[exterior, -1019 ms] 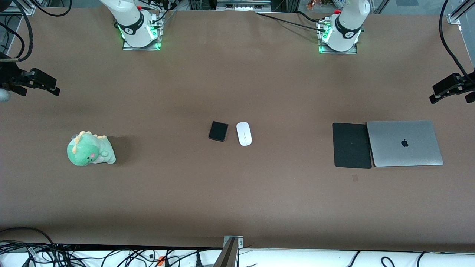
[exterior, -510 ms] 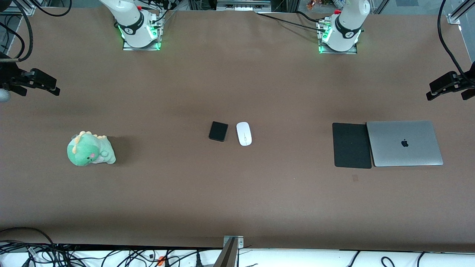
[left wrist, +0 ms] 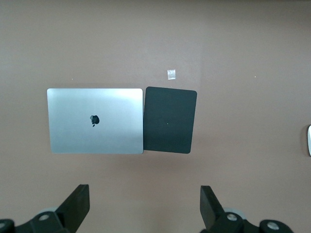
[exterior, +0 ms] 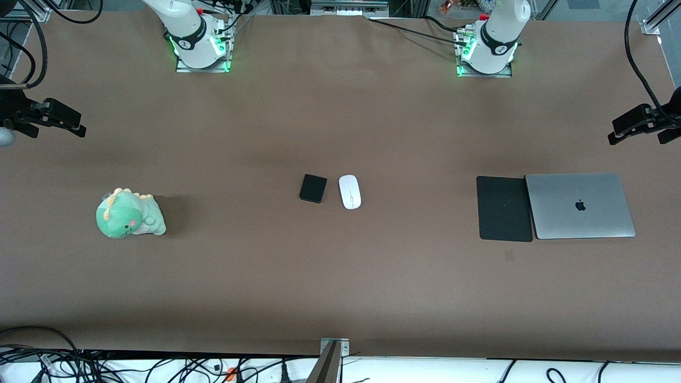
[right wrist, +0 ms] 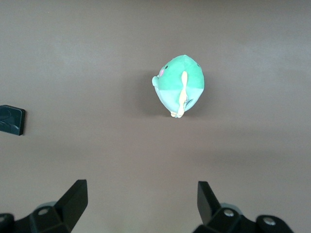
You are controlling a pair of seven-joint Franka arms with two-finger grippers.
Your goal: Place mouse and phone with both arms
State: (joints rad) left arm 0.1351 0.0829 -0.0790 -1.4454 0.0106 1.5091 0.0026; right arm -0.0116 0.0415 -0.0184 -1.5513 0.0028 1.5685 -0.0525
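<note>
The white oval mouse (exterior: 349, 191) lies at the table's middle, with the small black phone (exterior: 313, 188) right beside it toward the right arm's end. An edge of the mouse (left wrist: 309, 141) shows in the left wrist view, and a corner of the phone (right wrist: 10, 120) in the right wrist view. My left gripper (exterior: 613, 135) (left wrist: 144, 194) hangs open and holds nothing, high over the left arm's end of the table. At the right arm's end my right gripper (exterior: 81, 126) (right wrist: 141, 189) hangs open too, nothing between its fingers. Both are well away from the mouse and phone.
A large thin black pad (exterior: 504, 208) (left wrist: 169, 120) lies against a shut silver laptop (exterior: 580, 205) (left wrist: 95, 121) toward the left arm's end. A green dinosaur plush (exterior: 130, 214) (right wrist: 179, 85) sits toward the right arm's end. Cables run along the table's front edge.
My left gripper has drifted a little inward over the table. The right arm, mouse and phone have not moved.
</note>
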